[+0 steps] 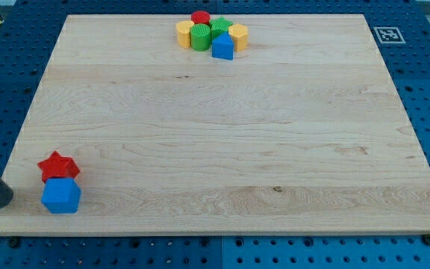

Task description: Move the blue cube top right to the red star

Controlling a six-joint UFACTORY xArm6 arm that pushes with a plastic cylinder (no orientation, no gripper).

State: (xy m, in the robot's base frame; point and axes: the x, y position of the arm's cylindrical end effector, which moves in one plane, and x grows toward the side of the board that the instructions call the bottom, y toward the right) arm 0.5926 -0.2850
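At the view's bottom left corner of the wooden surface, the blue cube sits touching the red star, just below it and a little to its right. The cube is a bright, plain blue with a lighter top face, and stands flat near the surface's bottom edge. My tip rests just beside the cube on the view's left, apart from it by a narrow gap; the dark rod runs off the left border. There is no claw on this arm, so nothing is held.

Well apart, at the view's top centre, a tight cluster gathers: a red cylinder, a green block, a green cylinder, two yellow blocks and a blue block.

The surface lies on a blue perforated base, with a black-and-white marker at the top right.
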